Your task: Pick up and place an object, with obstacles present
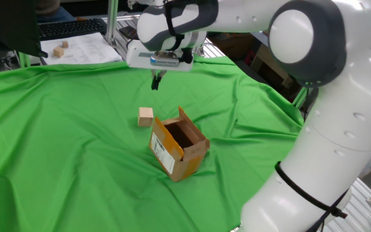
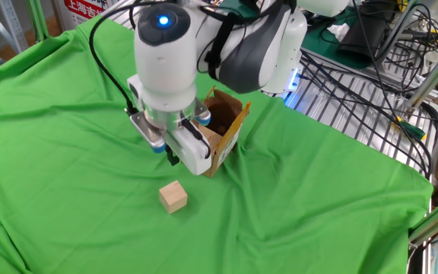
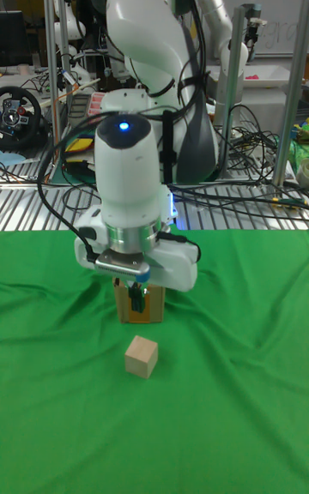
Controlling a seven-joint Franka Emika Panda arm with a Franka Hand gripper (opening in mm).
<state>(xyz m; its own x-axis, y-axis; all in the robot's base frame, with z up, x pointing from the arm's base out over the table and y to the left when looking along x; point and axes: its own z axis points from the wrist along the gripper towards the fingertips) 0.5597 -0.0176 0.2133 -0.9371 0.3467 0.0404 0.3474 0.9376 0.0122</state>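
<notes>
A wrinkled green cloth [image 1: 57,142] covers my tabletop. Past its far edge lies a sheet of white paper [image 1: 85,48] with two small wooden blocks [image 1: 59,49] on it, and a black keyboard [image 1: 69,27] sits just behind the paper. On the other side, a metal grid shelf [image 2: 356,114] carries a tangle of black cables [image 2: 371,38]. In the tall fixed view, a steering wheel controller [image 3: 17,112] stands at the left behind me, near aluminium frame posts [image 3: 230,74].
</notes>
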